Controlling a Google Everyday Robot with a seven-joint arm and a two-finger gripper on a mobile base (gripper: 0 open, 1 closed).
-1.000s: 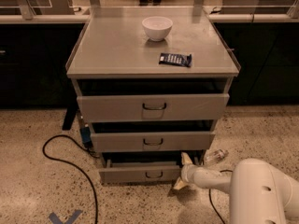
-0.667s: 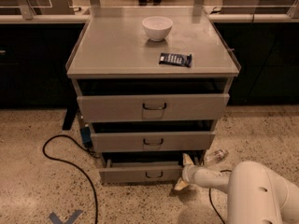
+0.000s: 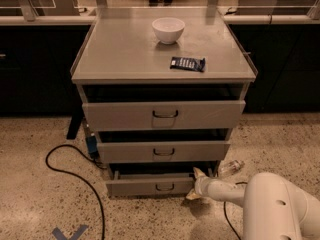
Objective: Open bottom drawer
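Now the gripper (image 3: 198,185) sits low at the bench (image 3: 125,59)'s front right corner, by the right end of the bottom drawer (image 3: 145,186). Its grasp can't be told, and off-centre pulling could jam the drawer.

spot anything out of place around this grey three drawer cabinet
A clear bottle-like object lies on the speckled floor beside the grey metal cabinet. The gripper sits at the right end of the shortest grey bottom drawer, not at its wire handle.

We see our white end effector (image 3: 196,185) at the right end of the short grey metal bottom drawer (image 3: 145,185), which stands slightly open.
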